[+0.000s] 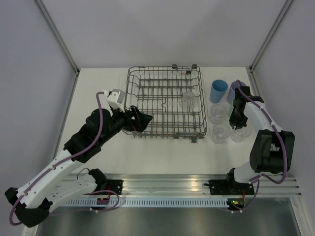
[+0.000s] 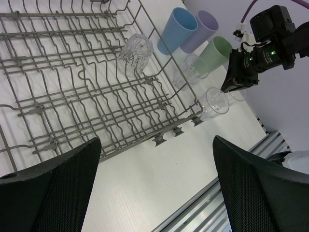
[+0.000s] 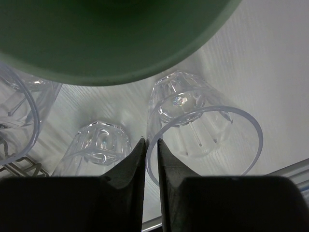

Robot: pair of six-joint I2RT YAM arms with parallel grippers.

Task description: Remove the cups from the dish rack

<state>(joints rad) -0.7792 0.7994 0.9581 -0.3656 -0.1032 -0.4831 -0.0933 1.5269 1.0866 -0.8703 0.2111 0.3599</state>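
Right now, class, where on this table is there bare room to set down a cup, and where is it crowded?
Bare: the table strip between the dish rack and the near rail, and the far-left corner beside the rack. Crowded: right of the rack, where the blue cup, lavender cup, clear cups and right end effector are packed together.

Robot lab, white table (image 1: 162,157), aluminium rail (image 1: 167,183)

White tabletop (image 1: 152,152), plain pale grey walls (image 1: 162,29), slanted metal corner posts (image 1: 56,34), aluminium rail (image 1: 167,183) along near edge
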